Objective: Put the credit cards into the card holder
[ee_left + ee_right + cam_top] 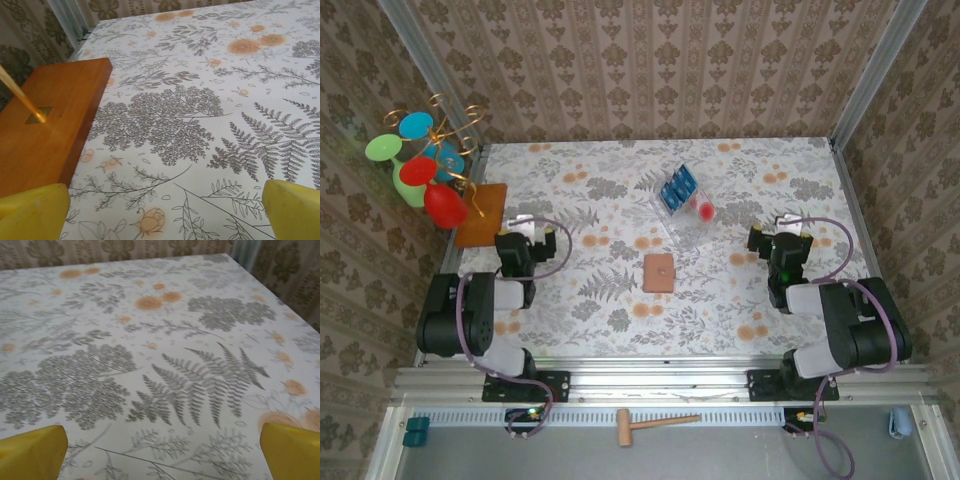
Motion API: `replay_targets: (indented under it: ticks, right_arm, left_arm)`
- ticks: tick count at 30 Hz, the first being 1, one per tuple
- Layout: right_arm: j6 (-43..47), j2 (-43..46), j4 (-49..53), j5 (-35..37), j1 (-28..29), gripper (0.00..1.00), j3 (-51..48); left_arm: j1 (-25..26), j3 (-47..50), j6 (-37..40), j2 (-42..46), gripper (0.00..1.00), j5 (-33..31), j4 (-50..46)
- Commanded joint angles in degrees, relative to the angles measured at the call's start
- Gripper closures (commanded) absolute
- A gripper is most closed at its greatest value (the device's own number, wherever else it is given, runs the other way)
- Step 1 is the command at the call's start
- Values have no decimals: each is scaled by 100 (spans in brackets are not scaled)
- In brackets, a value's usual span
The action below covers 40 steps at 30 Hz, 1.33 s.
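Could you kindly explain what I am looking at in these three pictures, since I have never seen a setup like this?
Two robot arms sit at the near edge of a flowered table, seen from above. The left claw and right claw are both open and hold nothing. The other two pictures come from cameras on each wrist; the yellow corners are claw fingers. On the table lie a clear tray with blue cards, a small brown wallet, and a wooden block holding a stand of coloured plastic glasses.
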State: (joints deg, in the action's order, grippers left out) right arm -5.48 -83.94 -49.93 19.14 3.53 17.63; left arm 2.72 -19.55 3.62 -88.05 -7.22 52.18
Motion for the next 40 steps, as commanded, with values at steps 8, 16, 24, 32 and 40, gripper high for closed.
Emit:
replay_targets:
  ticks: [8,16,24,32,40]
  right_arm:
    - [189,-403,70,-956,-191,0,573]
    - [240,-365,-6,-877,-141,0,520]
    - [240,-369,0,-876,-135,0,522]
    - [240,-390,38,-879,-142,0,547]
    - [221,-368,20,-982,-186,0,532]
  left_arm:
    - [-228,-369,28,-116,0,845,-121]
    - [-249,-370,-1,-124,0,872,-121]
    - [-254,-374,-6,-119,0,872,-129]
    - [-250,-374,-6,-124,0,877,-122]
    - [-17,-229,130,-115,0,347,164]
